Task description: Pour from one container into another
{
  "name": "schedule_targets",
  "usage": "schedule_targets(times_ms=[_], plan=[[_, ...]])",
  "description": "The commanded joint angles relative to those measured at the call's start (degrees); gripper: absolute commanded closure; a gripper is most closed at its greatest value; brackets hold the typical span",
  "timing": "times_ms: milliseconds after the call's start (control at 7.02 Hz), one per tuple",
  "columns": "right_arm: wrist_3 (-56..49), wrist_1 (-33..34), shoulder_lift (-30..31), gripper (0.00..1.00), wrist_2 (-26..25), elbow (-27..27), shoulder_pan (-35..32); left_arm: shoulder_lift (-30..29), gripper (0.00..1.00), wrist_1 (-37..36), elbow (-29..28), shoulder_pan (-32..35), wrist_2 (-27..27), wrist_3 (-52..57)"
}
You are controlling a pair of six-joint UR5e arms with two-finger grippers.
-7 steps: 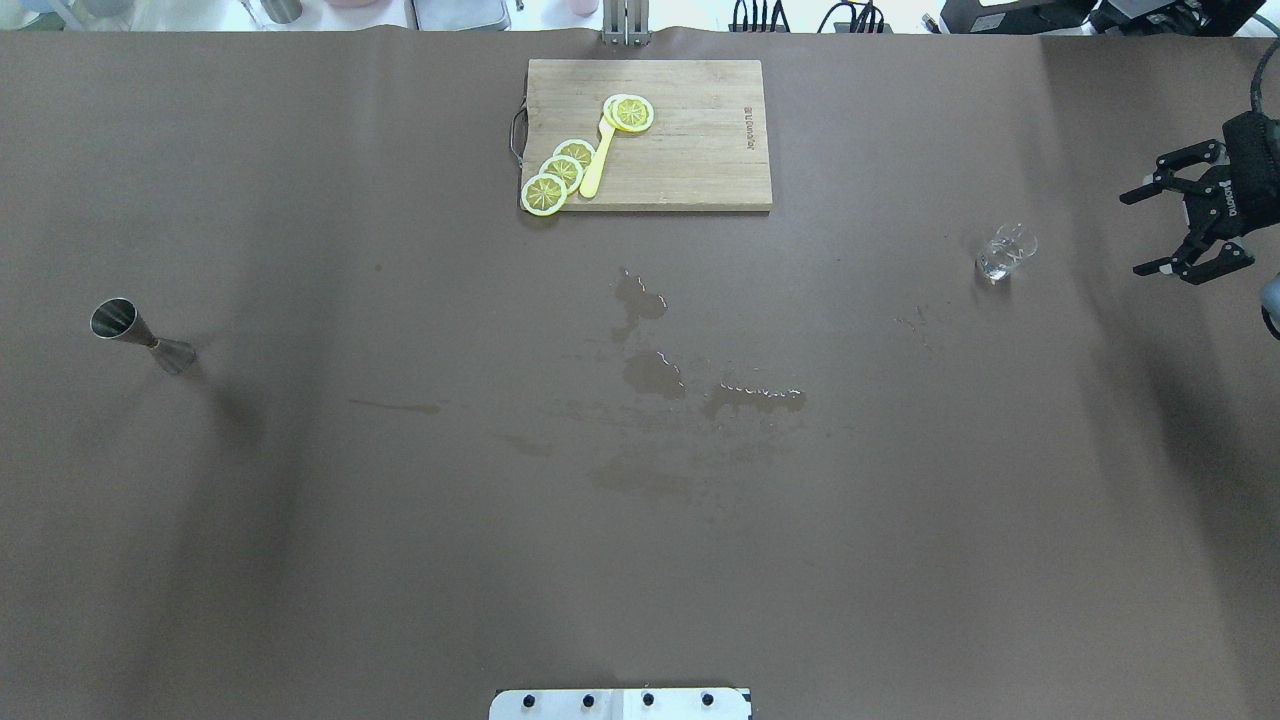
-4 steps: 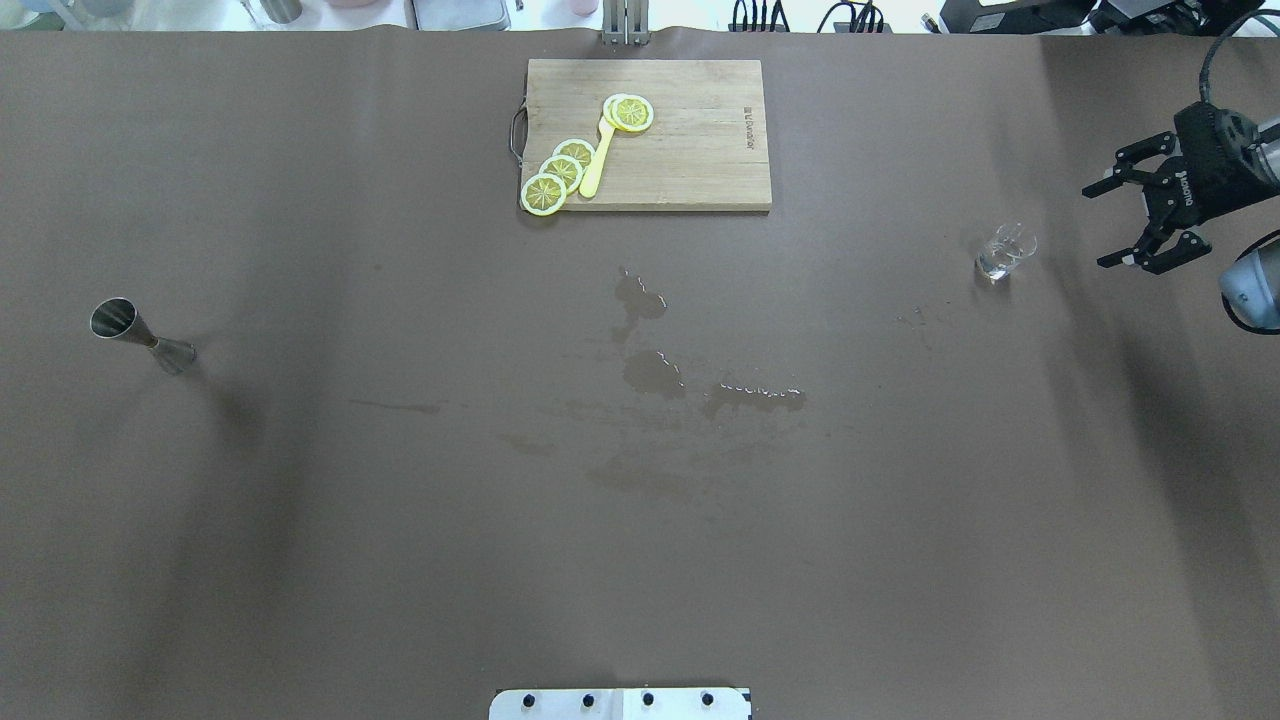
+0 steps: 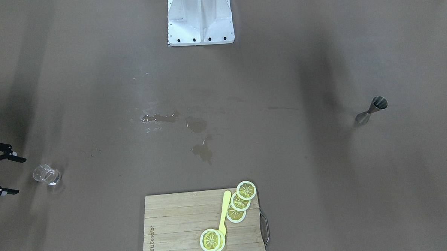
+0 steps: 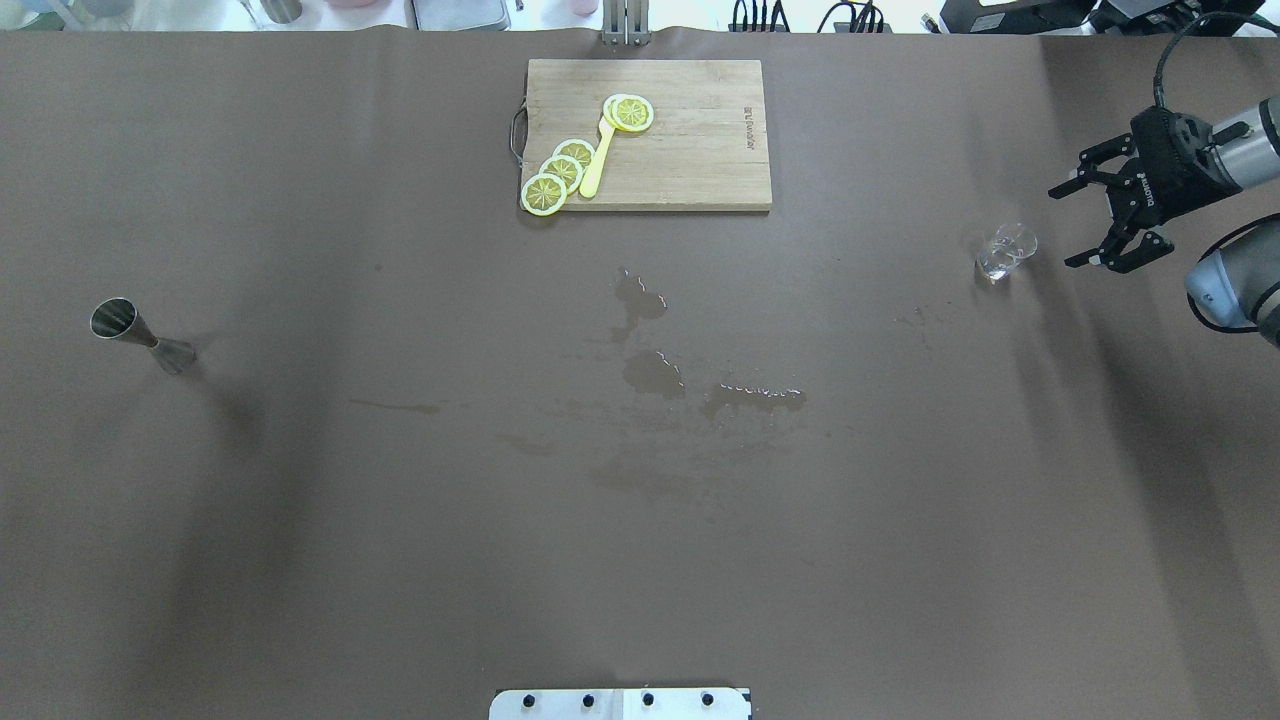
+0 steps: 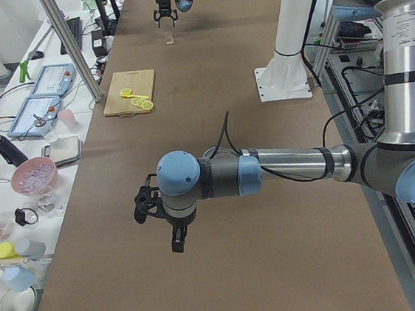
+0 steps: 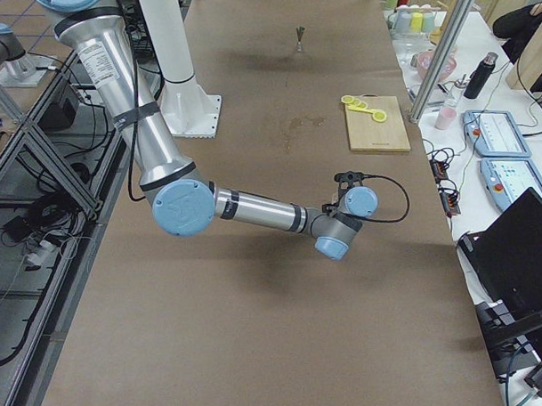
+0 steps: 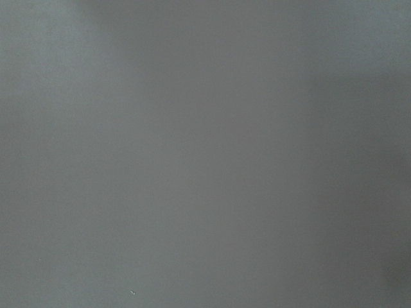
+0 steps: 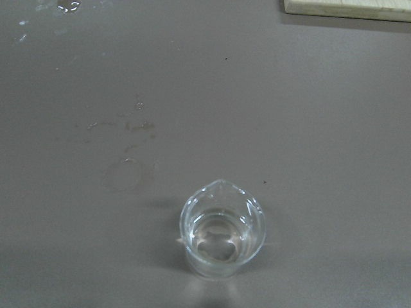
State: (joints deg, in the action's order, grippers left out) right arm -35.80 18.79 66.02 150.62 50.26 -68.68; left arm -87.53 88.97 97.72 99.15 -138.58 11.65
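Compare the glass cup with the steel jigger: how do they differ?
The glass cup is clear, short and round; the jigger is grey metal, hourglass-shaped. The cup stands on the robot's right, by the open right claw; the jigger stands far on its left. Both stand upright, ungrasped.

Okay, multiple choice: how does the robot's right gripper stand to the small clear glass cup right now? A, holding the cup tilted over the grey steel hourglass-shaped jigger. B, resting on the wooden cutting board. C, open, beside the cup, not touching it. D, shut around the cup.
C: in the overhead view the right gripper has its fingers spread, and a clear gap separates it from the small clear glass cup, which stands upright on its own.
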Motion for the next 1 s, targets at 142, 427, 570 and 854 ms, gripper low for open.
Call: schedule_targets(times_ms=[142,427,570,854], plan=[[0.03,0.02,-0.98,0.00,-1.11,-0.07,2.22,2.36,0.02,11.13,-1.30,-3.95,-7.19,-0.31],[0.03,0.02,-0.89,0.00,-1.73,-0.16,3.02,1.86,0.02,20.46,-4.02,-4.14,-15.74,-0.40],[0.03,0.02,-0.98,0.00,-2.78,-0.25,3.37,1.40,0.02,28.37,-5.42,-4.32,-15.67,-0.58],[0.12,0.02,-1.41,0.01,-4.45,-0.25,5.04,1.31,0.02,37.22,-6.14,-4.75,-14.71,-0.75]])
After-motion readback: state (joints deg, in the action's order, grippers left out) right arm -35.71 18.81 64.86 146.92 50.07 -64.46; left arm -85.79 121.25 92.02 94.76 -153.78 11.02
